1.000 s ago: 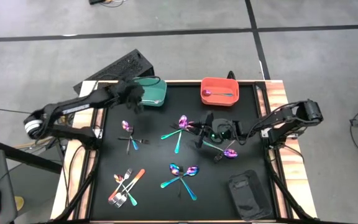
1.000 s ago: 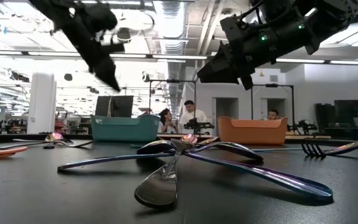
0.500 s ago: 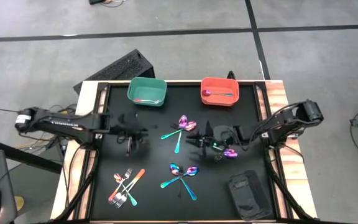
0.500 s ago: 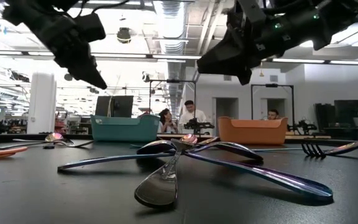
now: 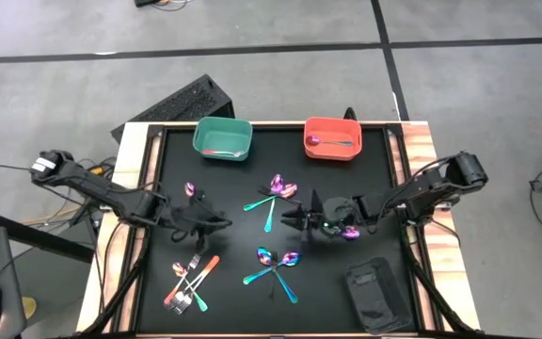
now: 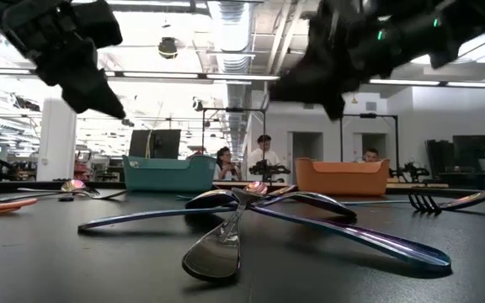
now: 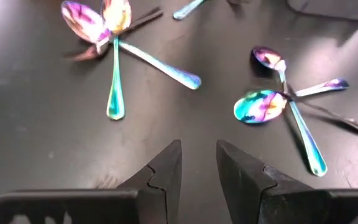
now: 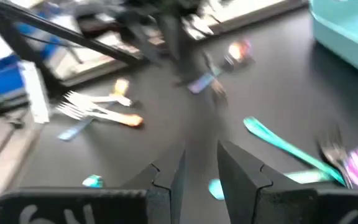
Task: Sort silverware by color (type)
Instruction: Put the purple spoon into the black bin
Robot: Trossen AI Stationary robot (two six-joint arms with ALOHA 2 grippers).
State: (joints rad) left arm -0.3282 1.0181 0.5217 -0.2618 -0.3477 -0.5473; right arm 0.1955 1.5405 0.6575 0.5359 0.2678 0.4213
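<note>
Forks and spoons lie in loose clusters on the black table: spoons [image 5: 276, 188] at the middle, spoons [image 5: 277, 265] nearer, forks [image 5: 192, 282] near left, and a spoon [image 5: 348, 231] under the right arm. My left gripper [image 5: 220, 224] [image 7: 198, 163] hovers open and holds nothing, left of the middle, with spoon clusters [image 7: 112, 28] [image 7: 281, 102] ahead of it. My right gripper [image 5: 287, 216] [image 8: 201, 163] hovers open and holds nothing, between the two middle clusters; forks [image 8: 98, 111] and a teal handle [image 8: 278, 149] lie ahead of it.
A teal bin [image 5: 222, 139] and an orange bin [image 5: 333, 138] with a spoon in it stand at the far edge. A dark plastic bin lies at the near right corner. A black box sits beyond the table. People show in the room behind.
My left gripper has swung from over the teal bin toward the near edge and down to left of the middle. My right gripper has moved a little toward the near edge. No silverware has shifted.
</note>
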